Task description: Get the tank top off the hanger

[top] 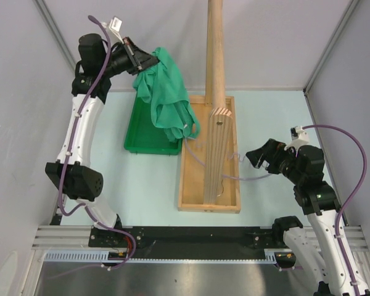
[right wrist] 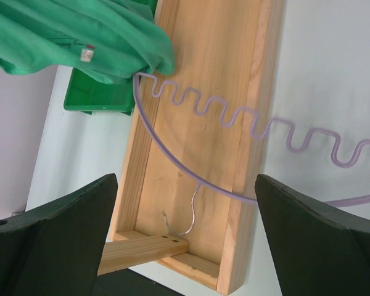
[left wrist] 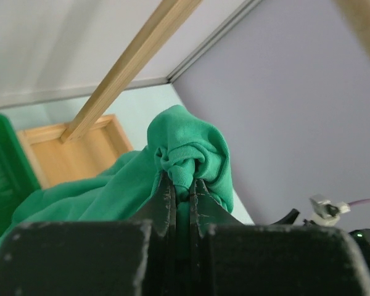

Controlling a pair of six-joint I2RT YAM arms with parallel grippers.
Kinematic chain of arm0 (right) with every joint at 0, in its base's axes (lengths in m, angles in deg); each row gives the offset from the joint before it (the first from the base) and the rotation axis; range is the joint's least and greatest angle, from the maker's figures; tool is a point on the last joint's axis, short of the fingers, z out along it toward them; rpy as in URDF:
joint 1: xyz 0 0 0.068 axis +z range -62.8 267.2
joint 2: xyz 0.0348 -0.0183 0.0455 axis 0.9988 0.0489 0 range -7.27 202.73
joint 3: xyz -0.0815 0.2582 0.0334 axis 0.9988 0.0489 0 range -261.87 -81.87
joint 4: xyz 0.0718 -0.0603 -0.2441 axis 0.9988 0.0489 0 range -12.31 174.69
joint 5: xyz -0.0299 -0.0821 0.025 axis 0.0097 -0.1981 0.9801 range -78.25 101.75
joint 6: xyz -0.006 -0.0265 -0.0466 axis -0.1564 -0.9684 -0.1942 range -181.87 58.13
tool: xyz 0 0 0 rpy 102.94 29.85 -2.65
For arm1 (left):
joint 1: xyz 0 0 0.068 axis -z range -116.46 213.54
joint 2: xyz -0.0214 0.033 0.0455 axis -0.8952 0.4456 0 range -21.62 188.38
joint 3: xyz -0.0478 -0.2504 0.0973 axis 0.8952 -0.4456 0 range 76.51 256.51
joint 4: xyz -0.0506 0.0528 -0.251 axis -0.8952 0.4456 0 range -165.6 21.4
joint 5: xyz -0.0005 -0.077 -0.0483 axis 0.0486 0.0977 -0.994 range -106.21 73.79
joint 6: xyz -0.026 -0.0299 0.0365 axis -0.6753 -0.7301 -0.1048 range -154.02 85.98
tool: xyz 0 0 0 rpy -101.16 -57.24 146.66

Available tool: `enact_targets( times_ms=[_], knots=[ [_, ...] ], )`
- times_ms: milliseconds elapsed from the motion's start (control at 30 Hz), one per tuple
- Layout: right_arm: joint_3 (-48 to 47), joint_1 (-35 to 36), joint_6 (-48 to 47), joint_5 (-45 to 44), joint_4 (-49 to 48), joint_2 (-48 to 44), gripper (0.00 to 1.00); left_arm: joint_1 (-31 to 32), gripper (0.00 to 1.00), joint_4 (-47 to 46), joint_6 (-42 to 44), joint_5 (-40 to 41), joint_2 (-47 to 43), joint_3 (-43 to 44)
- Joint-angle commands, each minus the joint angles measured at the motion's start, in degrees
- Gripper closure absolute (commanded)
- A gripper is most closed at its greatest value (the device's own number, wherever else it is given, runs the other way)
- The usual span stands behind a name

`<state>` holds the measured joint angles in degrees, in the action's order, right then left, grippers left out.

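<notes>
crumpled teal tank top [top: 166, 92], wavy lavender hanger [right wrist: 254, 125]

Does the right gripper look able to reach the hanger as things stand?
Probably yes: the right gripper is open, close to the hanger, and nothing lies between them.

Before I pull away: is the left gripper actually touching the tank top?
Touching. The left wrist view shows the left gripper clamped on a bunched fold of the tank top, with cloth squeezed between its jaws.
</notes>
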<state>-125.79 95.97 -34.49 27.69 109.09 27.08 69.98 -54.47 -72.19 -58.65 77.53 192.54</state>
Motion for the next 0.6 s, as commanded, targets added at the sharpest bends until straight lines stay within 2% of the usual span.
enact_targets(
  times_ms=[0,267,467,567],
  knots=[
    [-0.64,-0.25,0.48,0.75,-2.31,0.1,0.0,-0.46,1.0,0.14,3.54,4.8,-0.02,-2.99],
    [-0.02,-0.25,0.66,1.9,-1.69,1.51,0.0,-2.92,1.0,5.42,6.17,7.71,9.47,-4.49],
    [-0.11,-0.16,0.57,2.16,-1.78,1.78,0.0,-4.94,1.0,4.72,7.24,13.51,8.43,-10.37],
    [-0.02,-0.25,0.49,2.16,-1.87,1.86,0.0,-6.26,1.0,2.7,6.71,13.35,5.97,-12.05]
  ],
)
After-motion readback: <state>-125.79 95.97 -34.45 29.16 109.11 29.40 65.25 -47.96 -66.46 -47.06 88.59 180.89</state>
